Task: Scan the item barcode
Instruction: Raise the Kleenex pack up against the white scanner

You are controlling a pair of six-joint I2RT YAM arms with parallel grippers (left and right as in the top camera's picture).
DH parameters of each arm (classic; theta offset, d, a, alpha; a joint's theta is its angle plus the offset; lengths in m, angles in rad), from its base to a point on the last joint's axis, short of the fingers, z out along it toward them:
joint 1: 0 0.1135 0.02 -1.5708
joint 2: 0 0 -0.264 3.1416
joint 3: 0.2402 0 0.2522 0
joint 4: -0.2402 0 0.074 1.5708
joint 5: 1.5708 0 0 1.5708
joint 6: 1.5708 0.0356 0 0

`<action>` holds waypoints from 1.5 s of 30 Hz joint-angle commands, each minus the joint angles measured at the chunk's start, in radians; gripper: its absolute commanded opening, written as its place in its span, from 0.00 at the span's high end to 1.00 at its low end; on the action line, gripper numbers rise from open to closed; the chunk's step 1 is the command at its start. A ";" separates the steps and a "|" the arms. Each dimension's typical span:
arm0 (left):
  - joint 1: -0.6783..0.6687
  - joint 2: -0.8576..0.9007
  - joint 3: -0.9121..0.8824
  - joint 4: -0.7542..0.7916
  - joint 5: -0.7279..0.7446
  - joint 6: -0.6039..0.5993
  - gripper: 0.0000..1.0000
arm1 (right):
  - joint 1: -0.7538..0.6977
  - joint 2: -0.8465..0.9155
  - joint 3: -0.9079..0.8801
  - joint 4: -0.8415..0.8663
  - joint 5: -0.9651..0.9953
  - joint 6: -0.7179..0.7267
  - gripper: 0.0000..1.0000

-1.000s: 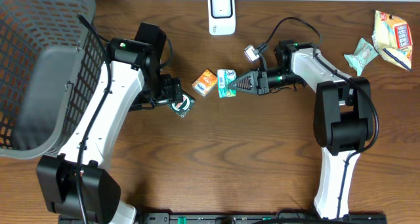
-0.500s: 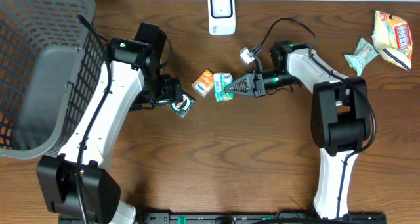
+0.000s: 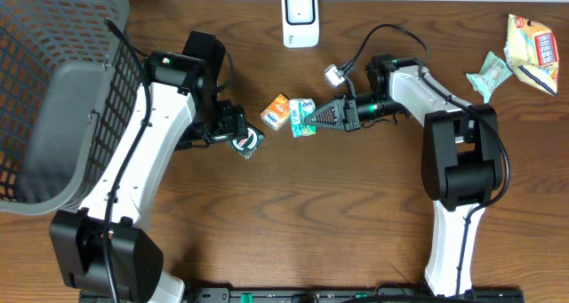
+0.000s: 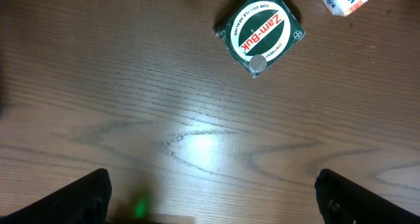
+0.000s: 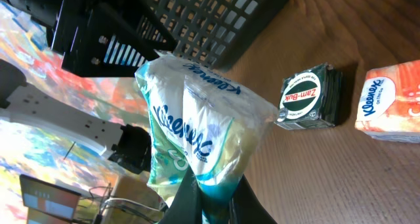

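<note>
At the centre of the desk [image 3: 356,205], the right pincer [image 3: 316,115] pinches a Kleenex tissue pack [image 3: 303,115], likely for scanning; the left pincer [image 4: 211,199] is spread.

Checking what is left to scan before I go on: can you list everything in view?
green Kleenex pack: 1, green and white, mid-table, held in the right fingers
orange Kleenex pack: 1, orange and white, on the table right beside the held pack
Zam-Buk box: 1, dark green, on the table by the left fingers
scanner: 1, white, far edge, centre
basket: 1, grey, on the left
small wrapper: 1, pale teal, far right
snack bag: 1, yellow and red, far right corner
table: 1, brown wood
left fingers: 2, black, open over bare table
right fingers: 2, black, shut on the green Kleenex pack
</note>
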 commanded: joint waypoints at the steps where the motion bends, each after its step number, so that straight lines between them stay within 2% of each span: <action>1: 0.000 0.004 0.011 -0.007 -0.002 0.006 0.02 | 0.008 -0.016 -0.001 0.011 0.009 0.003 0.99; 6: 0.000 0.004 0.011 -0.007 -0.002 0.006 0.02 | 0.020 -0.016 -0.001 0.011 0.073 0.009 0.99; 10: 0.000 0.004 0.011 -0.007 -0.002 0.006 0.02 | 0.048 -0.016 -0.001 0.044 0.191 0.113 0.99; 12: 0.000 0.004 0.011 -0.006 -0.002 0.006 0.02 | 0.061 -0.016 0.005 0.115 0.312 0.282 0.98; 13: 0.000 0.004 0.011 -0.007 -0.002 0.006 0.02 | 0.069 -0.016 0.015 0.176 0.447 0.448 0.99; 14: 0.000 0.004 0.011 -0.007 -0.002 0.006 0.02 | 0.074 -0.018 0.023 0.201 0.537 0.536 0.99; 16: 0.000 0.004 0.011 -0.007 -0.002 0.006 0.02 | 0.084 -0.023 0.052 0.209 0.705 0.635 0.99; 23: 0.000 0.004 0.011 -0.007 -0.002 0.006 0.02 | 0.089 -0.052 0.243 0.124 0.920 0.639 0.99; 27: 0.000 0.004 0.011 -0.007 -0.002 0.006 0.03 | 0.108 -0.058 0.370 0.120 1.222 0.680 0.99; 31: 0.000 0.004 0.011 -0.007 -0.002 0.006 0.02 | 0.163 -0.058 0.400 0.257 1.626 0.600 0.99; 34: 0.000 0.004 0.011 -0.006 -0.002 0.006 0.02 | 0.204 -0.049 0.399 0.378 1.823 0.517 0.99; 45: 0.000 0.004 0.011 -0.007 -0.002 0.006 0.02 | 0.254 -0.034 0.400 0.780 1.870 0.335 0.99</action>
